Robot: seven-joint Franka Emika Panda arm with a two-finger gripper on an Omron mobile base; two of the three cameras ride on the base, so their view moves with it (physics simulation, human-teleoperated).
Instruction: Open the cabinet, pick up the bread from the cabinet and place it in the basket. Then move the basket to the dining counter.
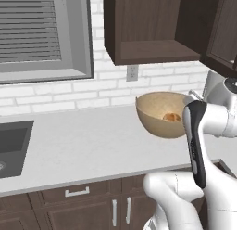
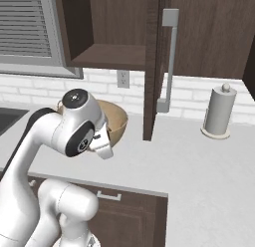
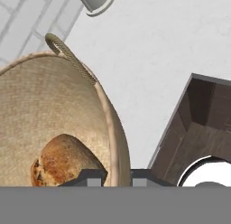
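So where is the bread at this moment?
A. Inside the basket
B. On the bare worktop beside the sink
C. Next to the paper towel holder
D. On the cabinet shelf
A: the bread lies inside the basket, low against its inner wall in the hand view, and the left base view shows the same roll in the bowl on the worktop, below the open cabinet.

Tan woven basket, golden-brown, perhaps speckled bread

A white brick wall backs the light grey worktop, with a blinded window above a dark sink. An outlet sits on the wall. A paper towel holder stands on the worktop.
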